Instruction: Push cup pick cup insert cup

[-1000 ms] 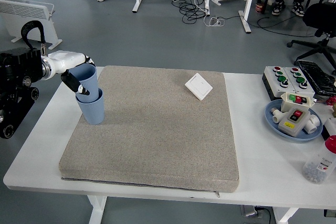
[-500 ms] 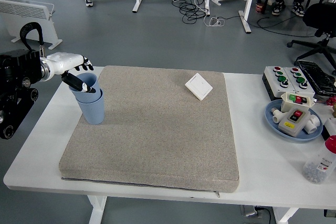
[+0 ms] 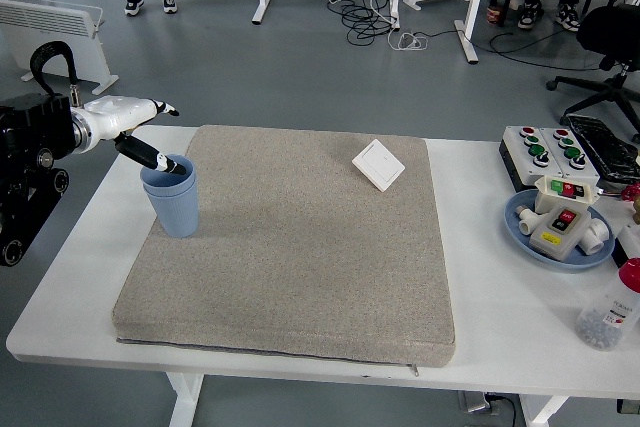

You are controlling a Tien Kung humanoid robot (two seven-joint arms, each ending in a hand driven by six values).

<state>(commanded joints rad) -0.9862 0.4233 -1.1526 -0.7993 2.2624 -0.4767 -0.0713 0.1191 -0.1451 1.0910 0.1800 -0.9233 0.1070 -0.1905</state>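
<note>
Two blue cups (image 3: 172, 197) stand nested, one fully inside the other, upright on the left edge of the grey mat (image 3: 300, 247). My left hand (image 3: 140, 132) hovers just above and left of the cups' rim. Its fingers are spread and hold nothing; the black thumb tip reaches over the rim. My right arm is out of view.
A white switch plate (image 3: 378, 164) lies at the mat's far right. On the table's right are a button box (image 3: 553, 152), a blue plate (image 3: 524, 225) with switch parts, and a clear bottle (image 3: 612, 310). My black left arm is left of the table.
The upper cup has sunk fully into the lower cup. My left hand has let go of it, opened, and lifted slightly up and left.
</note>
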